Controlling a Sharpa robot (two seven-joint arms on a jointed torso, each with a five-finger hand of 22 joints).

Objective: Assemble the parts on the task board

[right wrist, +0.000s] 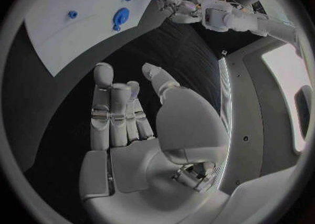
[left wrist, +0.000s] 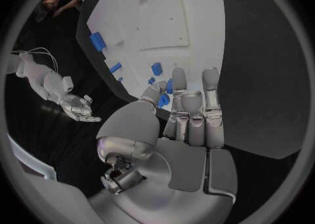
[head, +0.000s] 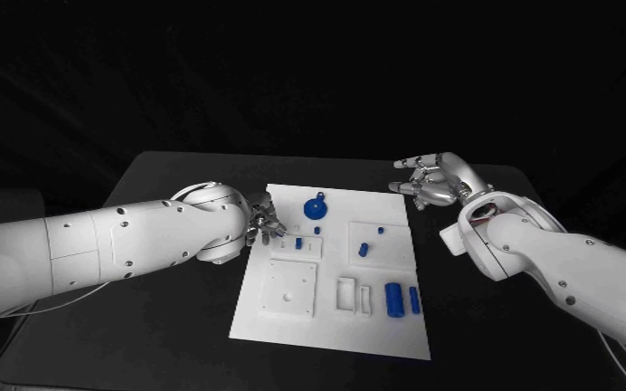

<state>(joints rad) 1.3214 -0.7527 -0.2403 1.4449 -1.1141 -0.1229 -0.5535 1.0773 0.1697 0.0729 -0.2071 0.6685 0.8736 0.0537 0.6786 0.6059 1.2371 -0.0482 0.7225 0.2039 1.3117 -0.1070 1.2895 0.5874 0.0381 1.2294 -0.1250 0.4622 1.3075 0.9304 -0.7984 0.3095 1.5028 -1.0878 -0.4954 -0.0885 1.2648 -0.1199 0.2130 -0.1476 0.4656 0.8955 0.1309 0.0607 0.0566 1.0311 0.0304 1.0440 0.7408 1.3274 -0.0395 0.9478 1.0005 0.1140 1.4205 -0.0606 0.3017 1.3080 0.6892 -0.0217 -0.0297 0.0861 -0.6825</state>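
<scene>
The black table (head: 170, 174) is carrying the white task board (head: 392, 332), which is lying with its long axis running away from the robot, between the two arms. The left hand (head: 265, 224) is sitting at the board's left edge, about halfway along it, and the right hand (head: 436, 182) is hovering over bare table just off the board's far right corner, clear of every part.

On the board, the round blue part (head: 316, 207) (the largest piece, with a small tab at its far side) is lying near the far end, just beyond the left hand. Two blue cylinders (head: 395, 300) are lying side by side near the near right corner, long axes pointing away from the robot. A smaller blue peg (head: 364, 249) is lying mid-board.

The left wrist view is showing what the head view is hiding: a small blue piece (left wrist: 163, 99) is sitting between the thumb and the fingertips (left wrist: 178, 80) of the left hand, apparently pinched. The right wrist view is showing the right hand's fingers (right wrist: 110, 100) extended side by side, thumb apart, holding nothing.
</scene>
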